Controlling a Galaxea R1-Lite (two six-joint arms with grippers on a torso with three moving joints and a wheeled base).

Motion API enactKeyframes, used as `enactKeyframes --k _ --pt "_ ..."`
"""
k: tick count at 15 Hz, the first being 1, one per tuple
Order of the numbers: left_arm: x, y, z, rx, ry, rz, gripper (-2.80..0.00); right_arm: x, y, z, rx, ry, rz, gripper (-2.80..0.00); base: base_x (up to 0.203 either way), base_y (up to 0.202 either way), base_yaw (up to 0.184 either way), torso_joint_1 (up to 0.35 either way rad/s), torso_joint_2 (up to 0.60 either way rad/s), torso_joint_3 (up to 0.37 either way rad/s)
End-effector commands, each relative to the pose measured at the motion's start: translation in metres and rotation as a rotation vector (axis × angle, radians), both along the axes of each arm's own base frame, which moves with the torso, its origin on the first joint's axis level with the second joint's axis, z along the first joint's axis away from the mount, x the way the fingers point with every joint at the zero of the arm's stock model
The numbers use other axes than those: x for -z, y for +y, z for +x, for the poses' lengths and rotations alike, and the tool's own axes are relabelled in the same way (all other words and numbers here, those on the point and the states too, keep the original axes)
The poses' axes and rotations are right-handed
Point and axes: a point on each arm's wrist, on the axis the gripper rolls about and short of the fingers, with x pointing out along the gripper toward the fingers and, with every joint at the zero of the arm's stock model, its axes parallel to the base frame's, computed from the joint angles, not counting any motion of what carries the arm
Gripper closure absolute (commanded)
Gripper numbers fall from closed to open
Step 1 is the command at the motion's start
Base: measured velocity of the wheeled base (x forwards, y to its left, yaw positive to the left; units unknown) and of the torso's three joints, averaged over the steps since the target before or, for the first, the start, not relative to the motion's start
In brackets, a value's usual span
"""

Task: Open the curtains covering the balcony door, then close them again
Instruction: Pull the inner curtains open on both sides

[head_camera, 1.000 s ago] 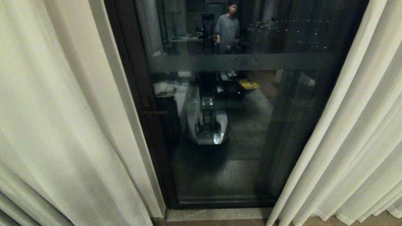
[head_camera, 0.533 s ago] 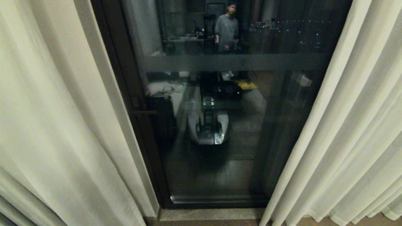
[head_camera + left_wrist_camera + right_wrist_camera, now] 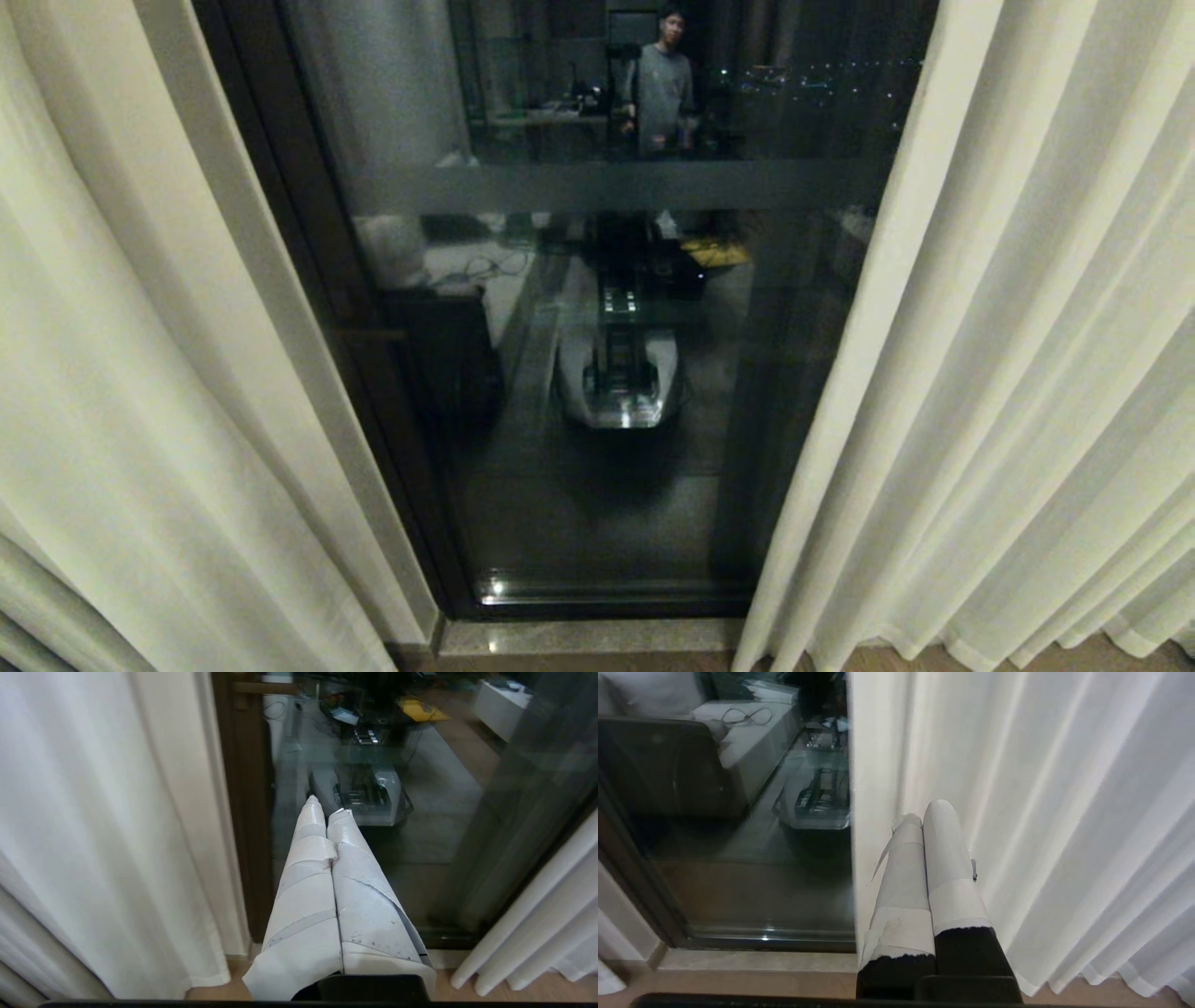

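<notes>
And here we are, facing the tall reflective glass balcony door (image 3: 597, 373) in its dark brown-black frame, and it stands uncovered down the middle, a pale frosted band running level across the glass. The floor-length cream-white pleated curtains (image 3: 1008, 373) hang drawn apart, one panel filling the left side of the head view, the other the right, both reaching down near the floor. In the glass you can make out the reflection of the robot's own white base (image 3: 616, 383), and higher up a person in a grey top (image 3: 661, 89) standing well back in the mirrored room. Neither arm shows in the head view. Over to the left wrist camera: the left gripper (image 3: 324, 805), fingers wrapped in white tape, is pressed fully together with nothing between them, pointing at the glass beside the dark frame, a curtain panel hanging off to its side, apart from it. And the right gripper (image 3: 922, 814), taped white over black, is likewise closed on nothing, its tips right up against the pleats of the right-hand curtain panel near its inner edge; whether they touch the fabric is hard to tell.
</notes>
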Motion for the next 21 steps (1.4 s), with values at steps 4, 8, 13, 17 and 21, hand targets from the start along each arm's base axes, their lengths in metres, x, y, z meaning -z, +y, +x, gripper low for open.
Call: enactKeyframes --k 4,8,13,17,21 --pt "0.0002 0.0 -0.0001 -0.001 -0.001 0.0 0.0 0.0 0.0 0.0001 0.0 0.002 -0.001 0.0 0.0 -0.186 0.002 0.002 0.0 0.002" --pt "0.0004 0.0 -0.0001 -0.001 0.0 0.0 0.0 -0.0002 0.0 0.0001 0.0 0.0 -0.001 0.0 0.0 -0.186 0.001 0.003 0.0 0.002" --pt "0.0002 0.0 -0.0001 -0.001 -0.001 0.0 0.0 0.0 0.0 0.0001 0.0 0.002 -0.001 0.0 0.0 -0.186 0.002 0.002 0.0 0.004" --pt "0.0002 0.0 -0.0001 -0.001 -0.001 0.0 0.0 0.0 0.0 0.0001 0.0 0.001 -0.001 0.0 0.0 -0.183 0.002 0.005 0.0 0.001" --pt "0.0001 0.0 -0.0001 -0.001 -0.003 0.0 0.0 0.0 0.0 0.0001 0.0 0.002 -0.001 0.0 0.0 -0.172 0.003 0.004 0.0 0.002"
